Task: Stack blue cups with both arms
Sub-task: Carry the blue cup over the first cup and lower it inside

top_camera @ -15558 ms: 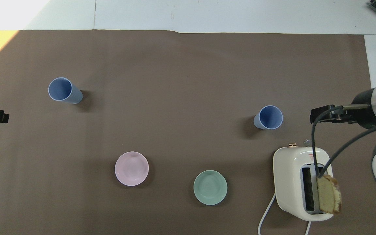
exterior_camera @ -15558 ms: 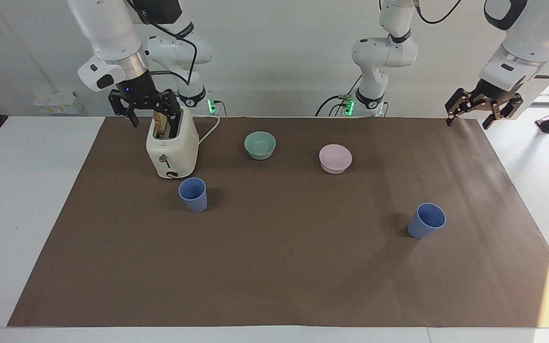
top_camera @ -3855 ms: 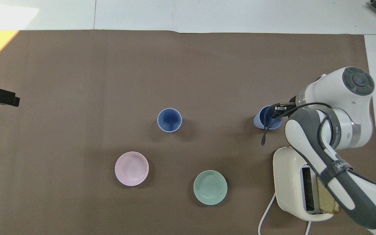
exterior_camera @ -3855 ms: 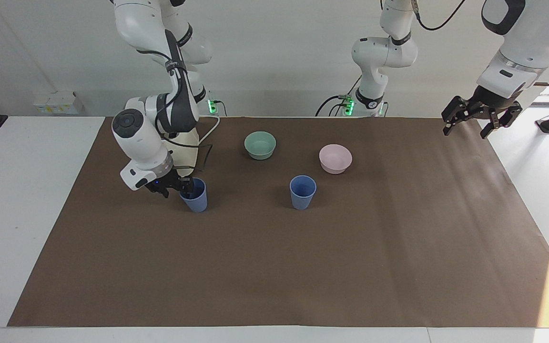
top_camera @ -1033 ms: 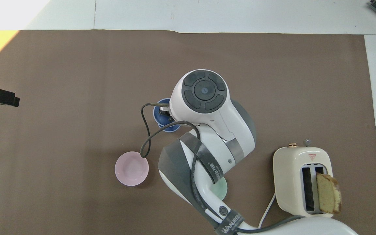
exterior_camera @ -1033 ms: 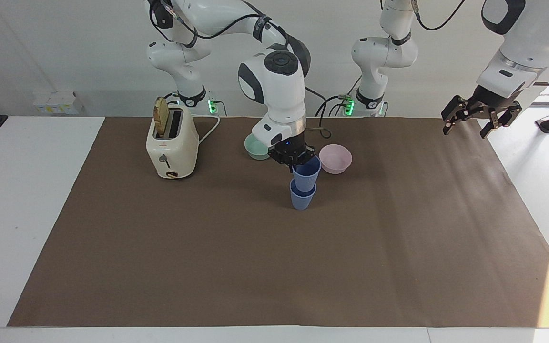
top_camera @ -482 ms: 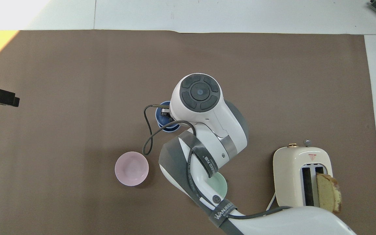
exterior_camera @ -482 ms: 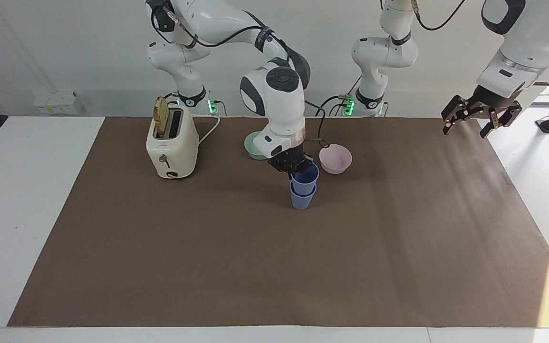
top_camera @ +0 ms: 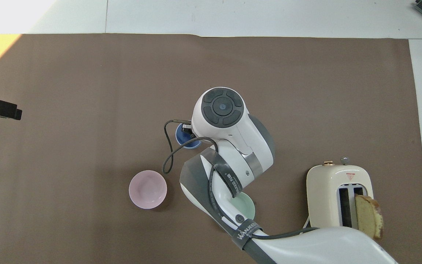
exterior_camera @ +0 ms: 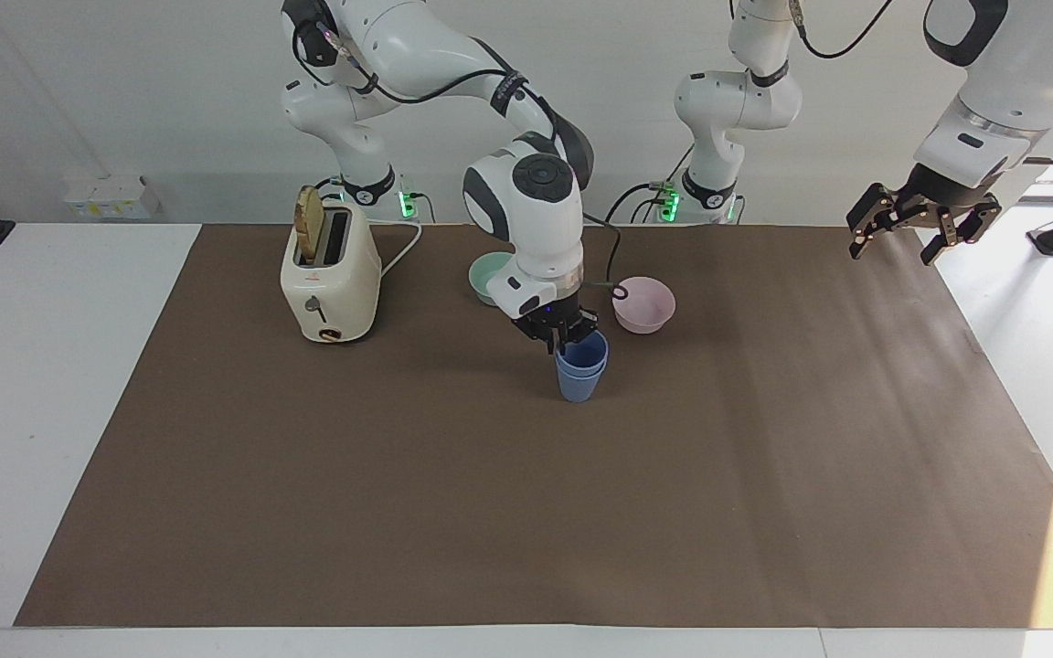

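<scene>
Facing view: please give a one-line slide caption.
Right gripper at the rim of two nested blue cups; left gripper waits.

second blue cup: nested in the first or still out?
Nested: upper blue cup sits inside lower blue cup, only its rim band showing; right gripper at its rim.

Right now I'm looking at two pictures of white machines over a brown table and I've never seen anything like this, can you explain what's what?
These are two white jointed robot arms, each ending in a black two-finger hand. One picture faces them from across the table; the other looks steeply down from above their end.

On the brown paper cover stand a cream toaster with a bread slice, a mint-green bowl, a pale pink bowl and two periwinkle-blue plastic cups, one nested inside the other.

The right hand is at the upper cup's rim; whether it grips cannot be told. The left hand waits open in the air at its own end.
</scene>
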`<control>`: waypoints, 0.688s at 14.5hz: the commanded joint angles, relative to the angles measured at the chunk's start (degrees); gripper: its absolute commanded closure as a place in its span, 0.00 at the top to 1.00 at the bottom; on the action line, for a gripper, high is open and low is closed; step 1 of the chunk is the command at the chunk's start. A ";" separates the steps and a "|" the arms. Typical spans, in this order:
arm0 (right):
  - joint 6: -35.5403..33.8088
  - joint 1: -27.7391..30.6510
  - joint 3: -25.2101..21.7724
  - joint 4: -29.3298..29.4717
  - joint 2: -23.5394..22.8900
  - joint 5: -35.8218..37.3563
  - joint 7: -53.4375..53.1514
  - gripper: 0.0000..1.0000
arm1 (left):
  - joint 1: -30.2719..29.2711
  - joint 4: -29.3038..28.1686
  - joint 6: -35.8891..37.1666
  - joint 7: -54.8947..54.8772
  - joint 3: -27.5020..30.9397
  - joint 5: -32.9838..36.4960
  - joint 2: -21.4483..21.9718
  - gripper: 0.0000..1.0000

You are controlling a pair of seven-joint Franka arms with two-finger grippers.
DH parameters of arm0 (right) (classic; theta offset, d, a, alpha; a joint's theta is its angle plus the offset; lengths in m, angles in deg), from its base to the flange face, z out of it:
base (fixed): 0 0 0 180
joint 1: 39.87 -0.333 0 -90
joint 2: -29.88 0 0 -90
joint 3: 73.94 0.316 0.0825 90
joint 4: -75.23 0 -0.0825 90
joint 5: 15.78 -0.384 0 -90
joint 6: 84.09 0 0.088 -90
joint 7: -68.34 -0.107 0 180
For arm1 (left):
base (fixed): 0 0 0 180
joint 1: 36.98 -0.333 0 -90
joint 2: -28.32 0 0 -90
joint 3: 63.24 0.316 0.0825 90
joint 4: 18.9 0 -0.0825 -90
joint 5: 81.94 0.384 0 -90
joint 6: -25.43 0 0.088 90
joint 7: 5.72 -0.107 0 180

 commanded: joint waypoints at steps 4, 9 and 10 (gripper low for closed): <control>0.50 0.38 -0.20 -0.15 0.86 1.14 -2.27 1.00 | -0.87 1.15 1.05 -0.55 -0.63 0.57 -0.27 1.00; -10.74 5.56 -0.47 3.71 8.05 2.19 5.45 1.00 | -0.95 1.15 1.05 -0.55 -0.63 0.57 -0.27 1.00; -13.28 6.44 -0.64 4.15 9.28 2.28 7.29 1.00 | -0.87 1.15 1.05 -0.55 -0.63 0.57 -0.27 1.00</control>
